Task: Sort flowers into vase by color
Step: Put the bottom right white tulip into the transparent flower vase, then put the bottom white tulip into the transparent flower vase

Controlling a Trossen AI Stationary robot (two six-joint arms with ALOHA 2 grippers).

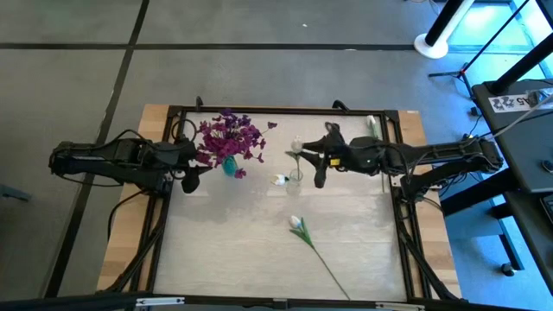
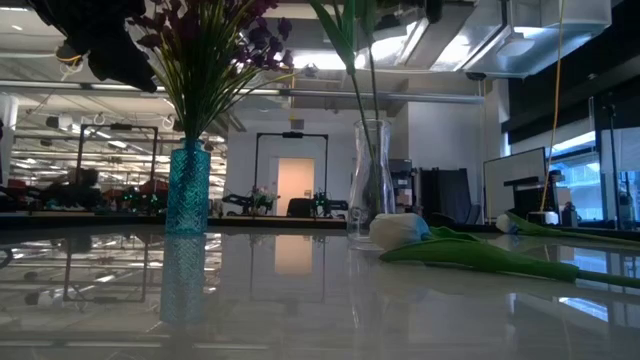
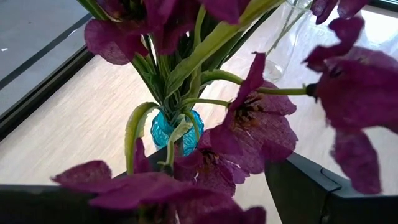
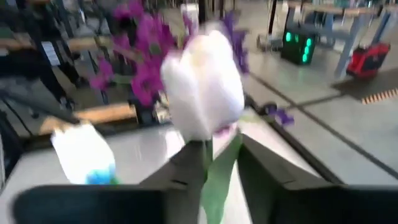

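I have the right claw opening to let go of a white tulip's stem, the bud standing up between the fingers in the right wrist view. The clear glass vase sits just below and beside that claw, with a green stem rising out of its neck in the low view, so I judge this tulip is going in or has just gone in; I can't tell whether the stem tip is seated.

My left claw is close against the teal vase, which already holds a full bunch of purple flowers. From the left wrist view the blossoms crowd right over the claw, but its fingers are partly spread.

The purple side looks done, bar a stray petal or two beyond the bunch. On the white side, one tulip lies flat on the desk, well away from the right claw toward the near edge. Something small and white shows just beside the glass vase; it is the bud of a tulip standing in it.
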